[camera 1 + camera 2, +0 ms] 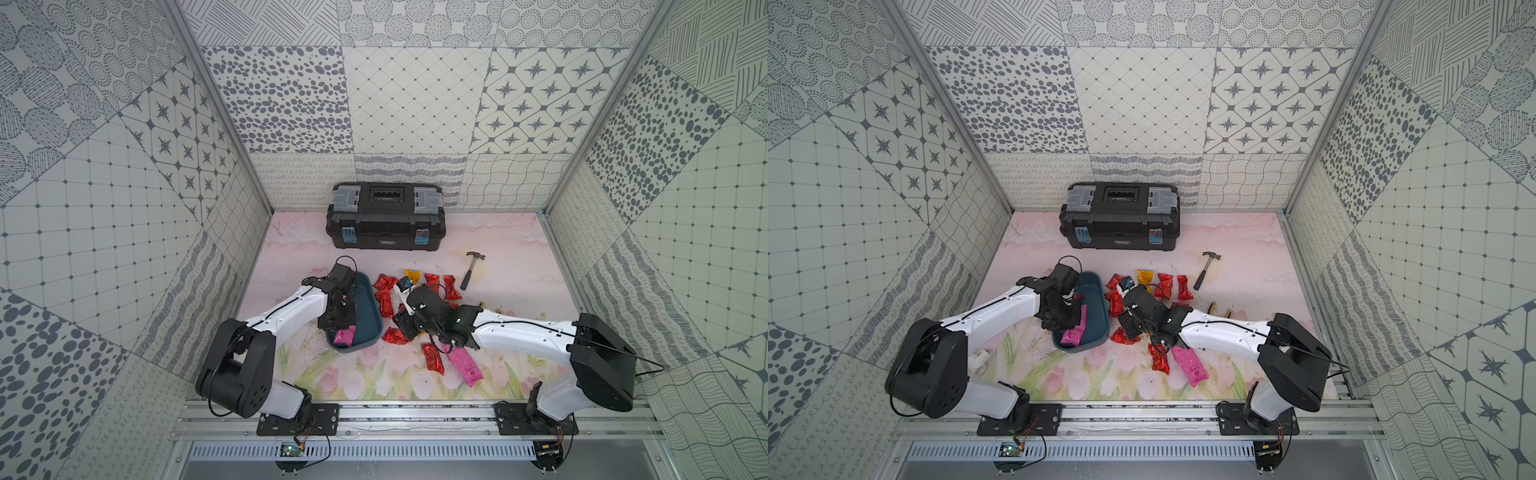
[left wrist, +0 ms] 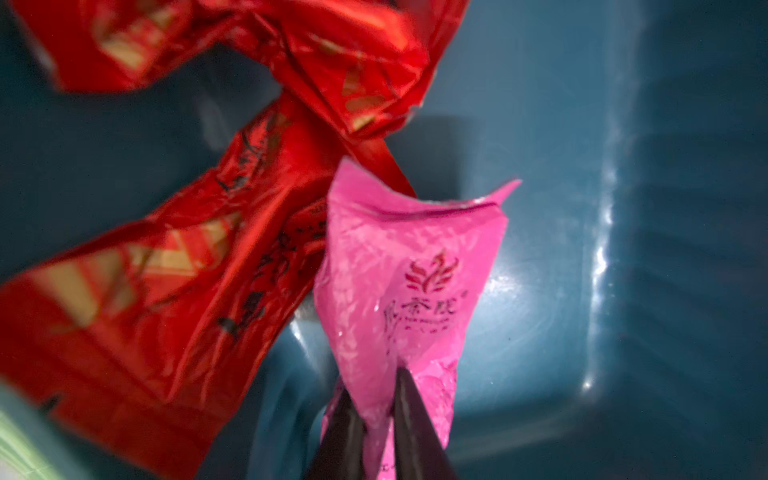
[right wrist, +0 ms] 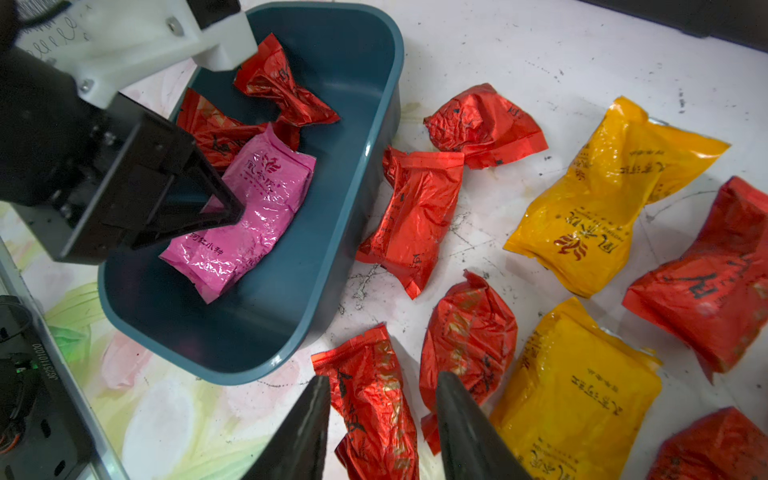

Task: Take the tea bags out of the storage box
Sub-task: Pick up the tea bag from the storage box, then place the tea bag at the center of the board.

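Note:
The dark blue-grey storage box (image 1: 371, 309) (image 1: 1101, 309) stands left of centre on the mat. My left gripper (image 2: 373, 380) reaches into it and is shut on the middle of a pink tea bag (image 2: 399, 282) (image 3: 253, 208) (image 1: 345, 336). Two red tea bags (image 2: 166, 291) (image 3: 282, 87) lie in the box beside it. Several red tea bags (image 3: 415, 216), orange-yellow ones (image 3: 602, 199) and a pink one (image 1: 467, 365) lie on the mat right of the box. My right gripper (image 3: 384, 376) hangs open over a red tea bag (image 3: 374, 415) on the mat.
A black toolbox (image 1: 385, 220) with blue latches stands against the back wall. A hammer (image 1: 469, 270) lies to the right of the scattered tea bags. Yellow plier handles (image 1: 1214, 307) peek out behind my right arm.

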Tool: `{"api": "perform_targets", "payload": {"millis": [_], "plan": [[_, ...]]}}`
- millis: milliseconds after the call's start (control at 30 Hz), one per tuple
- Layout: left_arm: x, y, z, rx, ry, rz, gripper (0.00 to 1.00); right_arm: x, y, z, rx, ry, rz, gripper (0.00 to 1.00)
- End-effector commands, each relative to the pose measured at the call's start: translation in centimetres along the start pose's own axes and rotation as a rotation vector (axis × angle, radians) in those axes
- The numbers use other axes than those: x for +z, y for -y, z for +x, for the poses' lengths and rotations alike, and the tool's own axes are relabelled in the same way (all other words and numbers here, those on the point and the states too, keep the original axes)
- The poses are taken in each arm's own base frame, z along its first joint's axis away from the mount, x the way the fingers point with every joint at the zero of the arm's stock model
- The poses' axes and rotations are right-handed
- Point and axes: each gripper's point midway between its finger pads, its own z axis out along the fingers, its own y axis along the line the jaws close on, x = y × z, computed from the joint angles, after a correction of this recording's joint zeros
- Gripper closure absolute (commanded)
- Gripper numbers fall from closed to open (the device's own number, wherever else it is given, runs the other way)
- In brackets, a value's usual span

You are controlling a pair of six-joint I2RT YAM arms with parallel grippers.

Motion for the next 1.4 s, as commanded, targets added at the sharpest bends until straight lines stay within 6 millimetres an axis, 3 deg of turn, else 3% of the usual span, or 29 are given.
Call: {"api": "perform_targets", "payload": {"millis": [0, 167, 467, 667, 933, 1067, 1200, 1367], "plan": [[-1.0, -1.3, 0.3, 0.015, 0.025, -0.060, 0.93, -0.2, -0.3, -1.0, 0.022, 0.042, -0.025, 0.54], [-3.0, -1.5, 0.3, 0.003, 0.071, -0.047, 1.00, -0.3, -0.5, -1.0, 0.022, 0.040, -0.034, 0.54], [-7.7, -1.1, 0.9, -0.106, 0.151, 0.031, 0.99, -1.6, -0.7, -1.3, 0.061, 0.054, -0.063, 0.54], [-10.3, 0.1, 3.0, -0.166, 0.190, 0.079, 1.00, -3.6, -0.5, -1.2, 0.110, 0.072, -0.080, 0.54], [-13.2, 2.3, 6.2, -0.229, 0.223, 0.127, 1.00, -6.7, 1.4, 0.3, 0.186, 0.064, -0.047, 0.54], [-13.4, 5.0, 8.3, -0.187, 0.232, 0.167, 1.00, -8.6, 2.3, 0.7, 0.221, 0.085, -0.035, 0.54], [-12.5, 8.0, 10.3, -0.096, 0.250, 0.167, 1.00, -10.0, 3.2, 1.9, 0.242, 0.064, -0.006, 0.54], [-10.2, 13.8, 12.6, 0.026, 0.245, 0.261, 0.99, -11.4, 3.8, 3.3, 0.269, 0.044, -0.007, 0.54]]}}
